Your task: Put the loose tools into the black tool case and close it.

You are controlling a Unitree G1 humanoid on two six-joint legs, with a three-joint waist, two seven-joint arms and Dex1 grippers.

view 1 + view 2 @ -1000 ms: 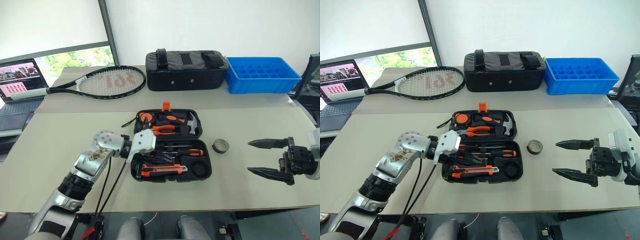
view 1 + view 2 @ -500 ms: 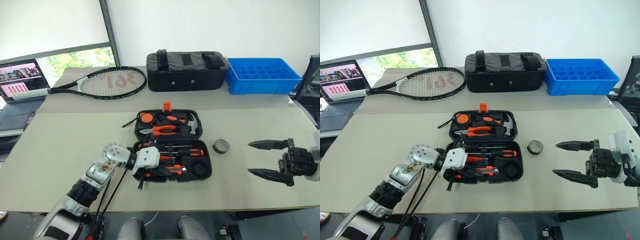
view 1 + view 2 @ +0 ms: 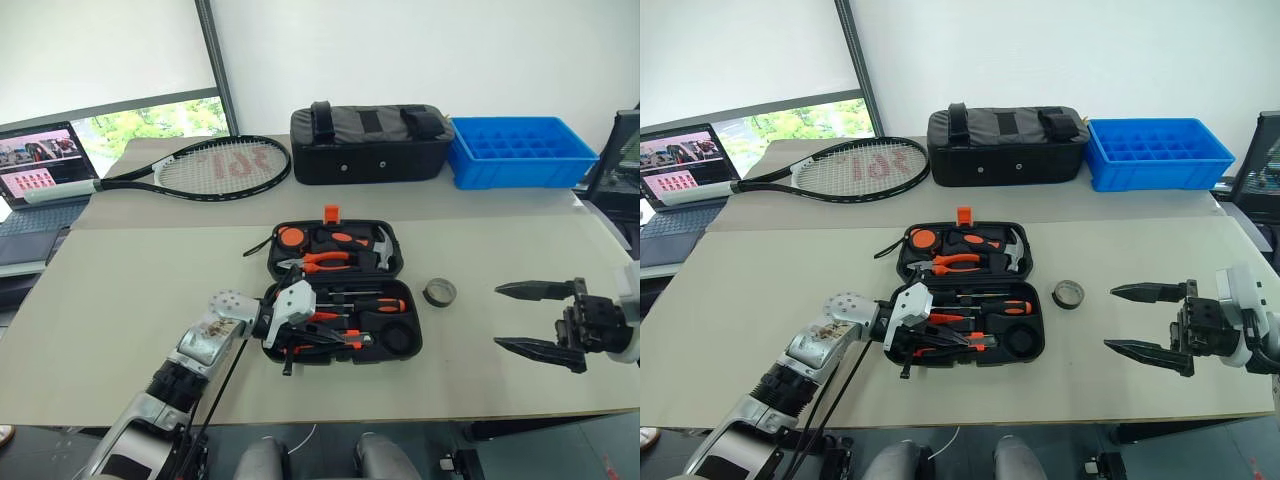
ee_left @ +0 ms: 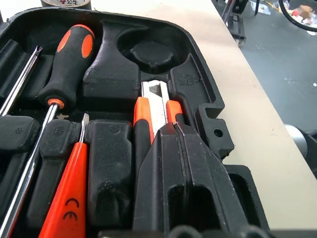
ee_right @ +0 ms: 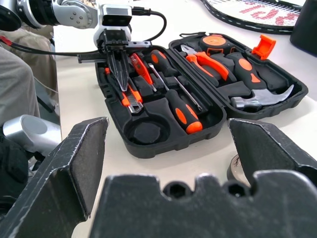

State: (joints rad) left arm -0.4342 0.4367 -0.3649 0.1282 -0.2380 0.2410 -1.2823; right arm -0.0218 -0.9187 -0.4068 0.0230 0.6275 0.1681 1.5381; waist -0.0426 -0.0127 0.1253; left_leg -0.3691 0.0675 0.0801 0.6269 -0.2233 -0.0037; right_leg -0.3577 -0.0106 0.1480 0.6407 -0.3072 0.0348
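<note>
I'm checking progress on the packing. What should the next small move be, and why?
Probably lift the shut left gripper off the knife, which already lies in its slot in the case; the tape roll still sits outside, nearer the open right gripper.

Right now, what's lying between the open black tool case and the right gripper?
A dark tape roll lies on the grey table between the black plastic tool case and the right gripper, seen in both eye views.
</note>
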